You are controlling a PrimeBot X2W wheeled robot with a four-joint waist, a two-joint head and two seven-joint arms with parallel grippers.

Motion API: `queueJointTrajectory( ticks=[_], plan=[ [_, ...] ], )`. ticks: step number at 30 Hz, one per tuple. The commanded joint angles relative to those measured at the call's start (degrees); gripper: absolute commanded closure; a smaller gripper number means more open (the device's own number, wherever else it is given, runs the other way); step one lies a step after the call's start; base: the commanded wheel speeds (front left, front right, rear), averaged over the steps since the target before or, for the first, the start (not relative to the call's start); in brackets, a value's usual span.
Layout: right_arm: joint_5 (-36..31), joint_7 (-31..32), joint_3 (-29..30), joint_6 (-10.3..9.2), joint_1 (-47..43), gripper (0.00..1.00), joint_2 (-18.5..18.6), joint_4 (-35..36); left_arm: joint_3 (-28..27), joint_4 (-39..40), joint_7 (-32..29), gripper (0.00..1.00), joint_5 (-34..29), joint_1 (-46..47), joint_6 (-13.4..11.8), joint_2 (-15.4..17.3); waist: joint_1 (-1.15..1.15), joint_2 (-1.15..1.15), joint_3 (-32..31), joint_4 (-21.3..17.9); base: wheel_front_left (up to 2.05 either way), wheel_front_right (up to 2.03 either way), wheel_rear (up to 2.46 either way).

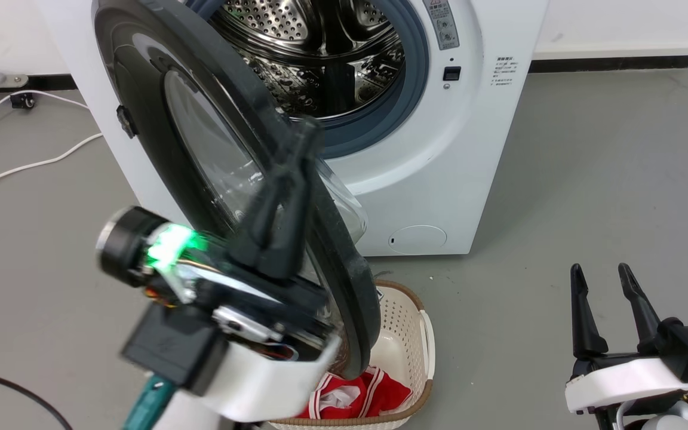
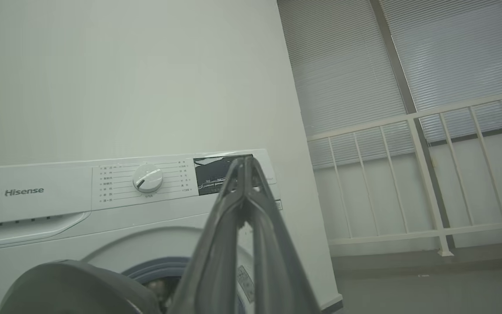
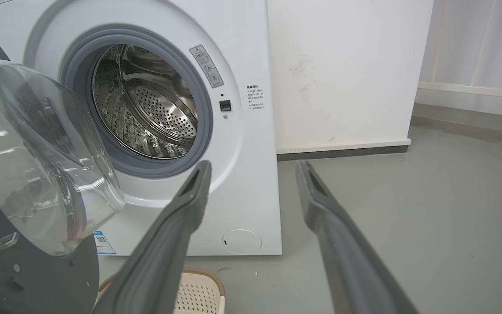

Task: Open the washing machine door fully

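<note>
Just beside the swung-out round glossy black door (image 1: pixel 141 119), the left claw (image 1: pixel 308 128) is pinched together and empty, with a white perforated basket (image 1: pixel 424 334) below and the right claw (image 1: pixel 601 272) spread, empty.

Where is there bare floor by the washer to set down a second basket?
Bare grey floor lies right of the washing machine, up to the right tool. Left, white cables cross it. Under the open door it is crowded: laundry basket and left tool.

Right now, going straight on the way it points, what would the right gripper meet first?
Likely the big white front-loading washing machine, its front panel beside the grey-blue rubber ring; the open right gripper aims close to the panel's edge.
</note>
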State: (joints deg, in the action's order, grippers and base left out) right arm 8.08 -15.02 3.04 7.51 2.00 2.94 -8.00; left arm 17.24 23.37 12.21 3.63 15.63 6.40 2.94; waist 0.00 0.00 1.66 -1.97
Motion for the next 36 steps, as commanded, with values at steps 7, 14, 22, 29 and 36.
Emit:
queueJointTrajectory(
  ticks=[7,14,22,29,36],
  plan=[
    [0.57,-0.19,-0.39,-0.04,-0.48,0.0,-0.13,-0.72,9.5,-3.69,-5.78,1.0,3.52,-4.39,0.51,0.09,0.0,0.0,-0.42,-0.21,0.0,0.0,0.0],
    [1.09,-0.16,-0.84,-0.04,-0.8,0.0,-0.12,-1.34,13.81,-9.06,-11.06,1.0,6.2,-11.25,-0.48,0.42,0.0,0.0,-0.72,-0.14,0.0,0.0,0.0],
    [0.77,0.28,-1.45,-0.04,-0.27,0.0,-0.12,-2.21,14.56,-16.46,-10.85,1.0,4.99,-12.83,-2.32,0.88,0.0,0.0,-0.34,-0.18,0.0,0.0,0.0],
    [0.95,0.42,-2.1,-0.04,0.27,0.0,-0.12,-2.6,14.26,-22.24,-7.74,1.0,5.73,-7.73,-4.16,0.3,0.0,0.0,0.03,-0.7,0.0,0.0,0.0],
    [1.6,0.43,-2.77,-0.04,0.73,0.0,-0.12,-3.41,15.32,-27.48,-5.2,1.0,8.38,-2.04,-7.05,-0.02,0.0,0.0,0.55,-1.65,0.0,0.0,0.0]
  ],
)
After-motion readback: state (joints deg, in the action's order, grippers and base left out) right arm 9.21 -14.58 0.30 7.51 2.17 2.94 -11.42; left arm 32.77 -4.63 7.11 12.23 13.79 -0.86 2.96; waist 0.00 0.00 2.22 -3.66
